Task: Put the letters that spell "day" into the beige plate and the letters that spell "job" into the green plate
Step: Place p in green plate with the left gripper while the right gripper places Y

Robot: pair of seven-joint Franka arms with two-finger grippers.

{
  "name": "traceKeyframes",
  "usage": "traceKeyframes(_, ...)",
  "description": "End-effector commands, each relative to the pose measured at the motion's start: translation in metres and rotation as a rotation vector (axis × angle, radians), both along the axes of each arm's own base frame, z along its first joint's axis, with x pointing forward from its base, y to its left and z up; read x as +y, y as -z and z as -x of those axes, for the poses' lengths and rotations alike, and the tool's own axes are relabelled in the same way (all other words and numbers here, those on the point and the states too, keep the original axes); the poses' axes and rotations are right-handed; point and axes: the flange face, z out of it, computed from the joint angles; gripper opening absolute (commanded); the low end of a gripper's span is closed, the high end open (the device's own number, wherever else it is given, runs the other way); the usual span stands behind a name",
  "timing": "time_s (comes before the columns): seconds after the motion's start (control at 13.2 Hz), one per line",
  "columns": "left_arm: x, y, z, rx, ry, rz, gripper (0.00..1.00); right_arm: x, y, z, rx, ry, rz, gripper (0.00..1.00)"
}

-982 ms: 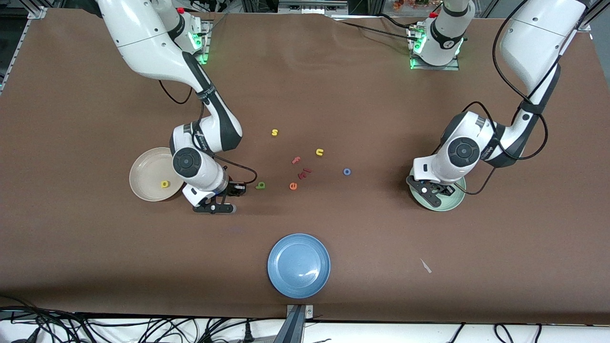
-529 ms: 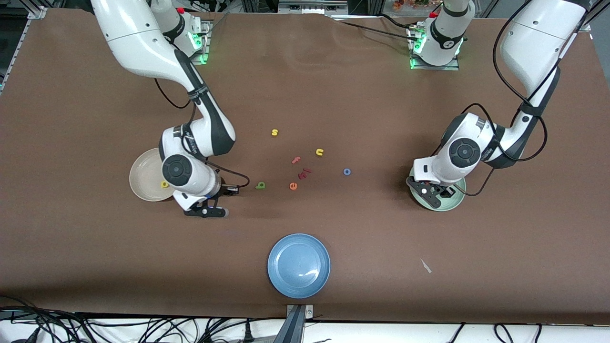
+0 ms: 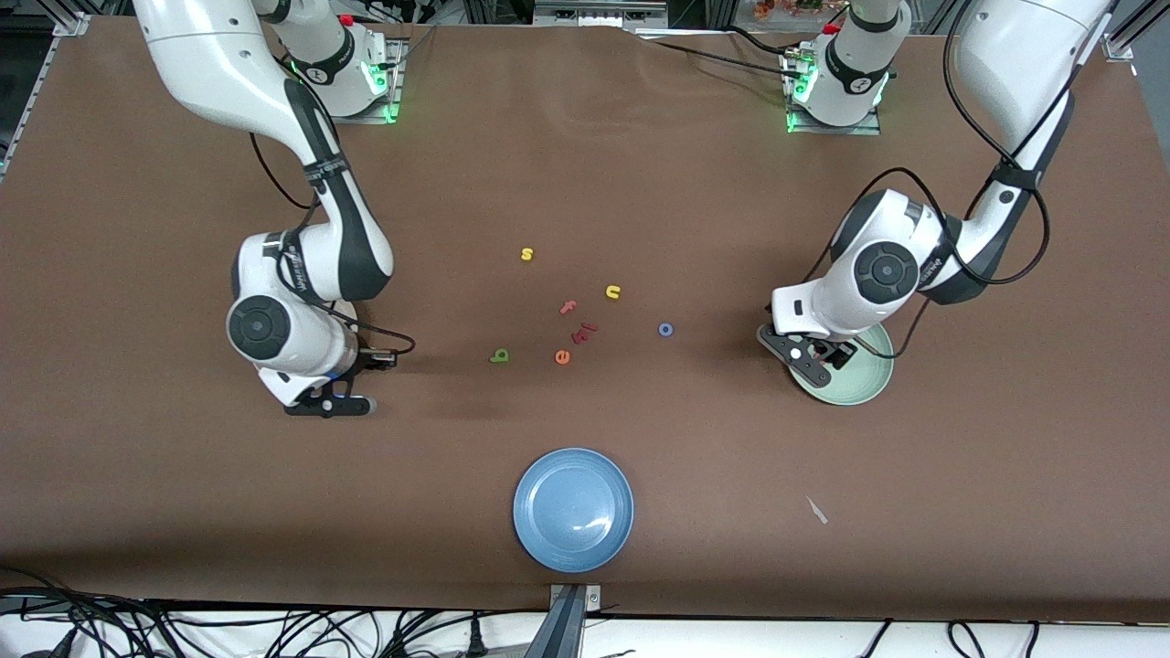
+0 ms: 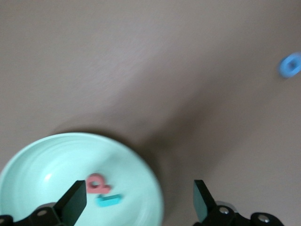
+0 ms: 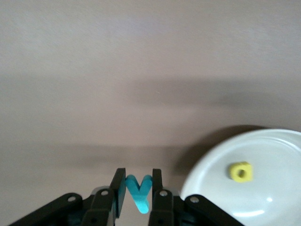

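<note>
My right gripper (image 5: 139,188) is shut on the teal "y" (image 5: 139,192), held just beside the rim of the beige plate (image 5: 263,150). The yellow "a" (image 5: 241,172) lies in that plate. In the front view the right arm covers nearly all of the plate. My left gripper (image 4: 139,200) is open and empty over the edge of the green plate (image 4: 42,160), where the salmon "b" (image 4: 97,184) and teal "j" (image 4: 109,200) lie. The blue "o" (image 3: 665,329) and olive "d" (image 3: 499,356) rest on the table's middle.
Mid-table lie a yellow "s" (image 3: 526,254), a yellow "u" (image 3: 612,292), a pink "f" (image 3: 568,308), dark red pieces (image 3: 585,333) and an orange "e" (image 3: 562,357). A blue plate (image 3: 573,509) sits near the front edge. A small white scrap (image 3: 816,510) lies nearby.
The right arm has carried the "y" toward its end of the table, up to the beige plate. The left gripper has opened and shifted to the green plate's edge.
</note>
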Motion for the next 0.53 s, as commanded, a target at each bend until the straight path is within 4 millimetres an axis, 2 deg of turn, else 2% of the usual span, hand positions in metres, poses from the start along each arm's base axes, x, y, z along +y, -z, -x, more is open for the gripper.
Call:
traceKeyframes(0.0, -0.046, -0.019, 0.015, 0.0, -0.144, 0.02, 1.0, -0.044, -0.011, 0.025, 0.027, -0.066, -0.02, 0.09)
traceKeyframes(0.08, -0.071, -0.019, 0.023, 0.0, -0.184, 0.018, 1.0, -0.062, -0.012, 0.031, 0.032, -0.081, -0.021, 0.09)
traceKeyframes(0.23, -0.122, -0.017, 0.036, 0.002, -0.265, 0.023, 1.0, -0.08, -0.017, 0.038, 0.034, -0.073, -0.022, 0.09)
traceKeyframes(0.45, -0.192, 0.005, 0.047, 0.011, -0.345, 0.031, 1.0, -0.105, -0.006, 0.058, 0.012, -0.08, -0.022, 0.09)
